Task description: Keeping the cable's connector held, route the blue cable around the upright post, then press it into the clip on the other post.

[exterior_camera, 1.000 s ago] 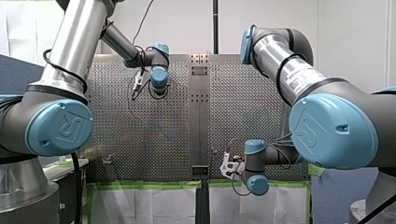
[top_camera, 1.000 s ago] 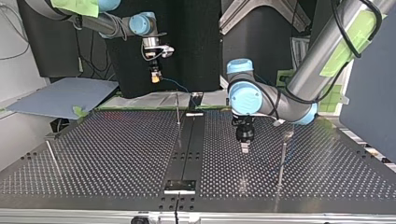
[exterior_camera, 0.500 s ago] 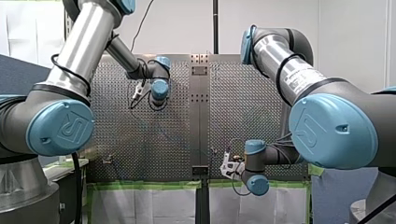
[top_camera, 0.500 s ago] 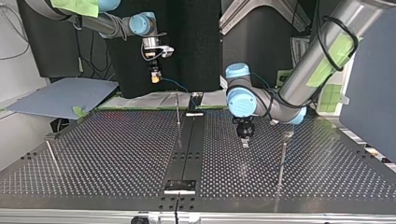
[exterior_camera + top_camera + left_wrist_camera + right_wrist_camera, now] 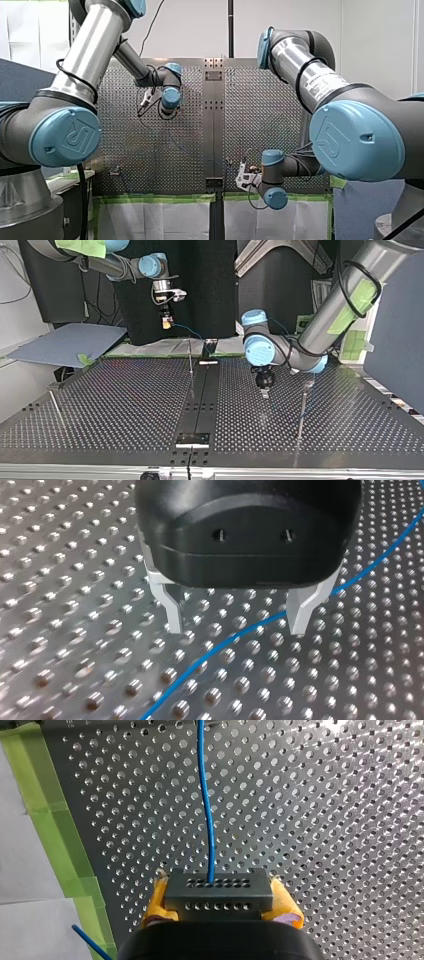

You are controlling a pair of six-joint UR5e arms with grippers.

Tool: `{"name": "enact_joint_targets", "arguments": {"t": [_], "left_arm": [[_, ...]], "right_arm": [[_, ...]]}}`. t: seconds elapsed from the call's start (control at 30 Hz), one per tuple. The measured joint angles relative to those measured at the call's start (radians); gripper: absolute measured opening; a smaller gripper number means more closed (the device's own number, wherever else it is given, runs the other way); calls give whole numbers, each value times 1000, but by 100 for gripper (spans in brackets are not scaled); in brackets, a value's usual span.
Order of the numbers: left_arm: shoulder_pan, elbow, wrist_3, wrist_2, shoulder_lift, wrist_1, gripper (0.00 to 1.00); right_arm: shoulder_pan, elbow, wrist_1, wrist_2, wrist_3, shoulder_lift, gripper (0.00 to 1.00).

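Blue cable [image 5: 227, 642] lies on the perforated surface [image 5: 60, 580] and runs slantwise under the gap between the two metal fingers [image 5: 172, 612] of the left hand [image 5: 236, 629]. The fingers stand wide apart and grip nothing. Connector [image 5: 219, 887], a dark block, is clamped between the yellow pads [image 5: 156, 900] of the right hand [image 5: 221, 904]; the cable leaves the block's face and runs ahead over the surface.

Pose, top view: left hand [image 5: 264, 390] points straight down, low over the surface, at the view's right of the centre rail [image 5: 202, 395]. Right hand [image 5: 166, 322] hangs well above the far edge, and the cable descends from it near the thin upright post [image 5: 190, 357]. A second post [image 5: 302, 410] stands near the left hand; its top fitting is possibly the clip, too small to confirm.

Only the wrist views show the finger spacing and the grip. The front view gives the arms' reach: left hand [image 5: 145, 100] far out over the surface, right hand [image 5: 243, 177] at its near edge
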Motion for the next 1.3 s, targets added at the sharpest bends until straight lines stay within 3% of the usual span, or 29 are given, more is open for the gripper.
{"name": "enact_joint_targets", "arguments": {"t": [0.17, 0.43, 0.7, 0.9, 1.07, 1.3], "left_arm": [[-13, 0, 17, -4, -46, 2, 100], [-16, 0, 30, -46, -119, 4, 100], [-12, 0, 29, -55, -130, 6, 100], [-14, 0, 22, -46, -141, 3, 100], [-30, 0, 11, -27, -184, -2, 100], [-43, 0, -43, 19, -236, 3, 100]], "right_arm": [[1, 0, -1, -1, 1, 0, 0], [1, 0, -1, 0, 1, 0, 0], [1, 0, -1, 0, 1, 0, 0], [2, 0, -4, 0, 1, 0, 0], [2, 0, -5, 0, 1, 0, 0], [2, 0, -6, 0, 1, 0, 0]]}}
